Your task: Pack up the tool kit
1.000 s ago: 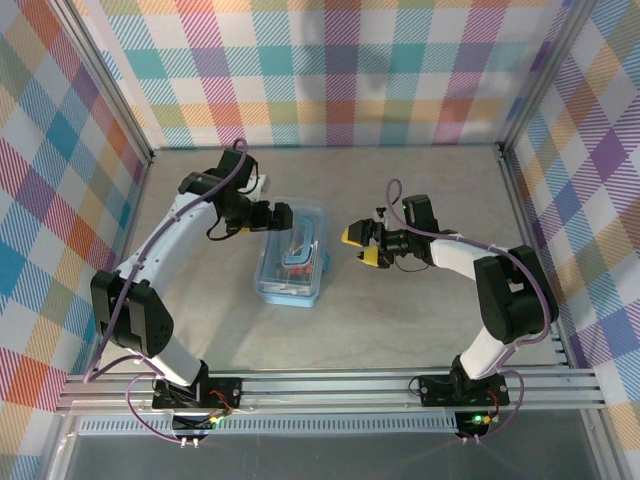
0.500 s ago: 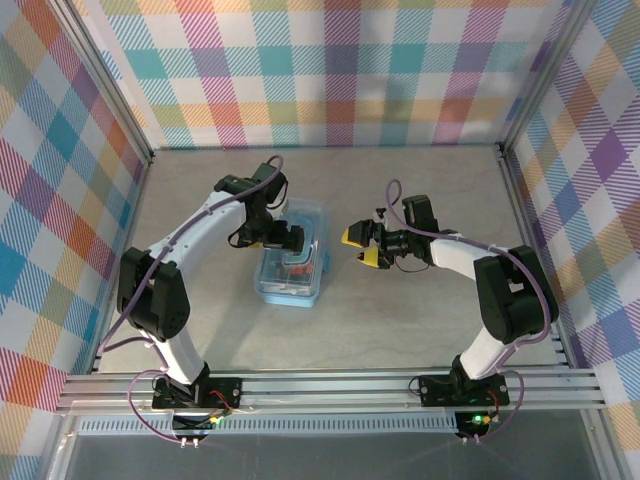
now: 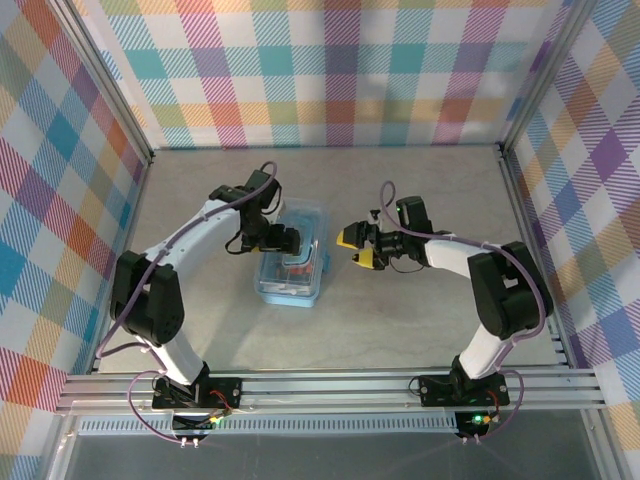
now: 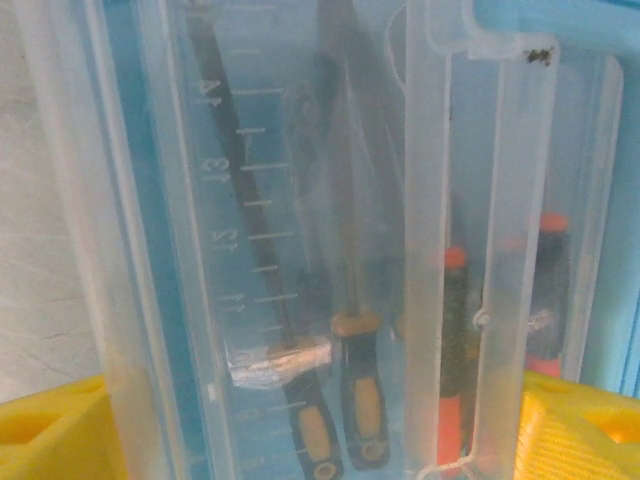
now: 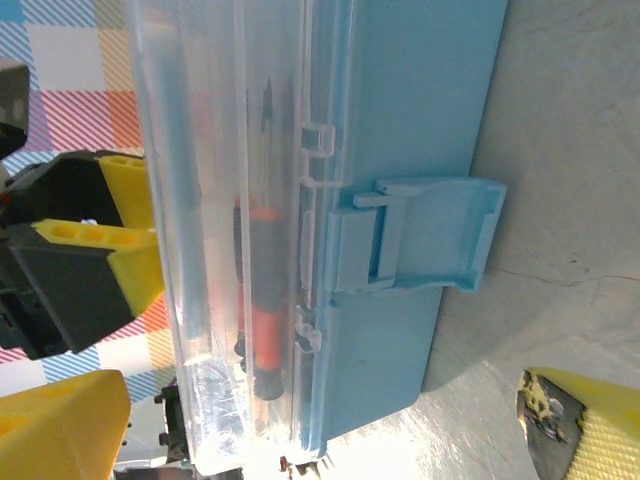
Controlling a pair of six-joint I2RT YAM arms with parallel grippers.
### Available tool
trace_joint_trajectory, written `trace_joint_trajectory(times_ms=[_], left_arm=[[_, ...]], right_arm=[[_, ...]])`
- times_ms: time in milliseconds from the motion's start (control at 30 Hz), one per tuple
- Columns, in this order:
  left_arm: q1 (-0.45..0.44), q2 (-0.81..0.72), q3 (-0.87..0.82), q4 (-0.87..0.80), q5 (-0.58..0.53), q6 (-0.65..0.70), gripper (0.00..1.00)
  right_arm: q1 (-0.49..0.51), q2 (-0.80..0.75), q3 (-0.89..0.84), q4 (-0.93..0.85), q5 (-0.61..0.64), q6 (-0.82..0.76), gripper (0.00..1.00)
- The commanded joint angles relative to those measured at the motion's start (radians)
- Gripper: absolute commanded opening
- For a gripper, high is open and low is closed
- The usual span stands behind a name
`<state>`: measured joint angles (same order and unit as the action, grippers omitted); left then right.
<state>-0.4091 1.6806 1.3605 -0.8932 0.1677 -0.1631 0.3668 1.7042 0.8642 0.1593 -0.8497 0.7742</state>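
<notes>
Tool kit point(image 3: 292, 262) lies mid-table point(image 3: 400, 330), lid down over the screwdrivers point(image 4: 345, 400), its latch point(image 5: 420, 235) looking swung out and unfastened. The left hand point(image 3: 283, 240) sits over the case with its fingers apart, one at each side and not visibly pinching. The right hand point(image 3: 357, 247) hangs just beside the latch side, fingers wide apart. The likely risk is that the light case skids or tips if the right hand pushes the latch before the left braces it, or that an off-centre squeeze skews the lid. A second ago the left hand was at the case's far-left corner; it has since swung over the lid, while the right edged closer.
</notes>
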Motion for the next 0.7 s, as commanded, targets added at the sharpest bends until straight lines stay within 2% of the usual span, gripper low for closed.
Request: trace_joint_trajectory(times_ms=[0, 267, 667], left_arm=[[0.051, 0.004, -0.101, -0.067, 0.008, 0.031, 0.84], [0.133, -0.024, -0.154, -0.036, 0.123, 0.058, 0.83], [0.165, -0.032, -0.149, -0.044, 0.15, 0.083, 0.81]], right_arm=[[0.023, 0.036, 0.032, 0.05, -0.014, 0.019, 0.99], [0.055, 0.087, 0.038, 0.11, -0.007, 0.049, 0.99], [0.096, 0.16, 0.039, 0.269, 0.004, 0.15, 0.99]])
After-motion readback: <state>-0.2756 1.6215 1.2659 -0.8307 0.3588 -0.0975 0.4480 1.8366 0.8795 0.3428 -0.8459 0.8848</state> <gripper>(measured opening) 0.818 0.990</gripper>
